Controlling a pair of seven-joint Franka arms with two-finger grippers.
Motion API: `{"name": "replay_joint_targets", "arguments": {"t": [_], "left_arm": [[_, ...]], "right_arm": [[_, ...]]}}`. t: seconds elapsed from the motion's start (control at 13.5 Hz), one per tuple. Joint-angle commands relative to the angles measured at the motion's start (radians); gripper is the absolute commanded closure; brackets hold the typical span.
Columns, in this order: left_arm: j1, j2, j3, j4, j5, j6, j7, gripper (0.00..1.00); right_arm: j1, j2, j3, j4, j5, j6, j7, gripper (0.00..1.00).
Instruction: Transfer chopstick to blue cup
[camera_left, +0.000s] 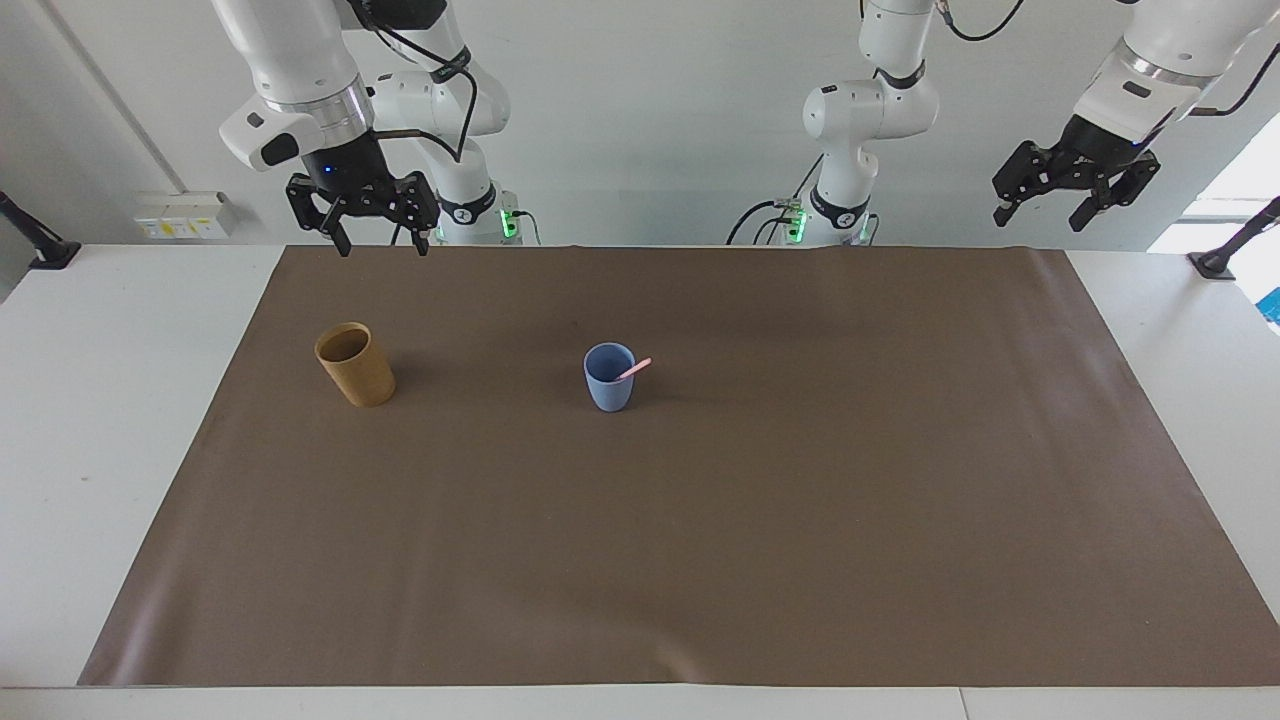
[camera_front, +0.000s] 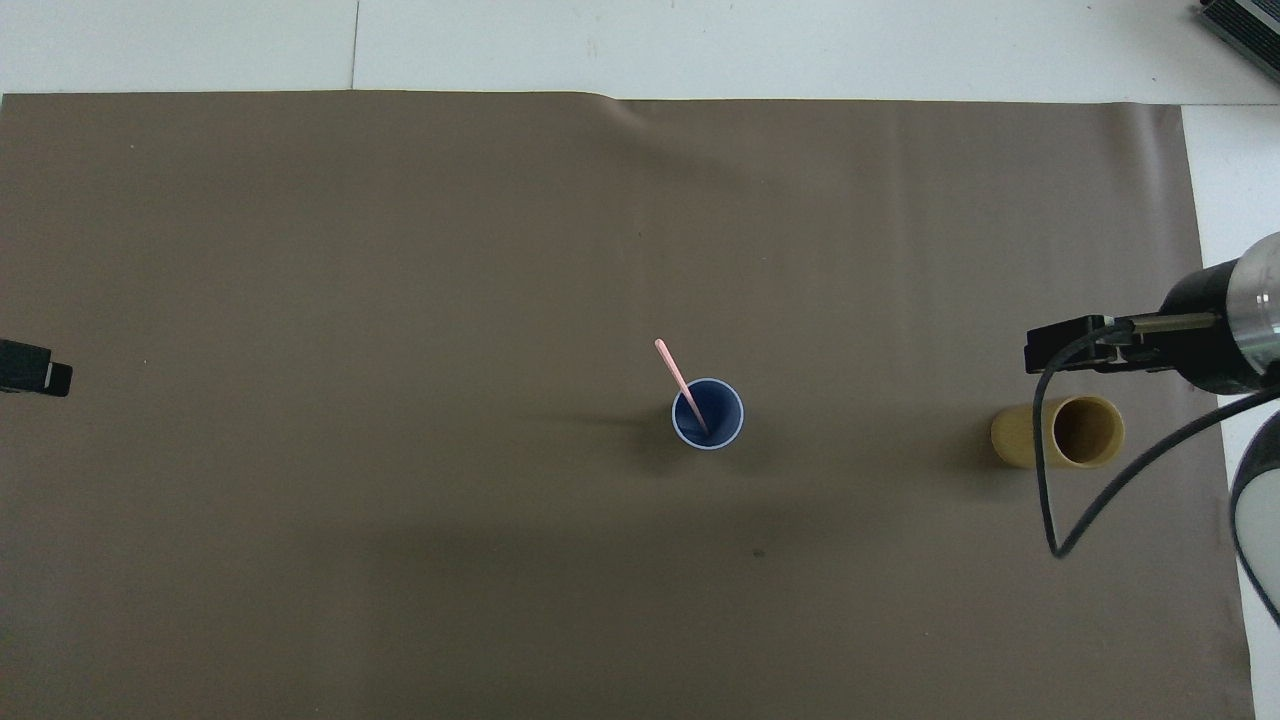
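With the chopstick (camera_left: 634, 370) leaning in the blue cup (camera_left: 609, 377), both the right gripper (camera_left: 378, 228) and left gripper (camera_left: 1072, 198) hang released and empty, best kept high and clear.

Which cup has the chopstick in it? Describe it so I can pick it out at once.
On the brown mat, two cups stand. The blue cup is near the mat's middle, a pink chopstick leaning out of it. The tan cup, toward the right arm's end, holds nothing visible.
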Motion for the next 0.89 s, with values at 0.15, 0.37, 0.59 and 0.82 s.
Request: {"name": "replay_joint_targets", "arguments": {"t": [0.15, 0.37, 0.59, 0.82], "left_arm": [[0.007, -0.022, -0.002, -0.022, 0.006, -0.006, 0.004, 0.00], [0.007, -0.024, -0.002, -0.021, 0.006, -0.006, 0.004, 0.00], [0.007, -0.022, -0.002, -0.022, 0.006, -0.006, 0.002, 0.00], [0.007, -0.022, -0.003, -0.021, 0.006, -0.006, 0.004, 0.00]], "right_arm": [[0.086, 0.039, -0.096, 0.089, 0.000, -0.089, 0.061, 0.00], [0.092, 0.059, -0.118, 0.107, -0.013, -0.110, 0.047, 0.00], [0.086, 0.052, -0.119, 0.107, -0.018, -0.113, 0.032, 0.00], [0.082, 0.046, -0.121, 0.098, -0.016, -0.115, 0.032, 0.00]]}}
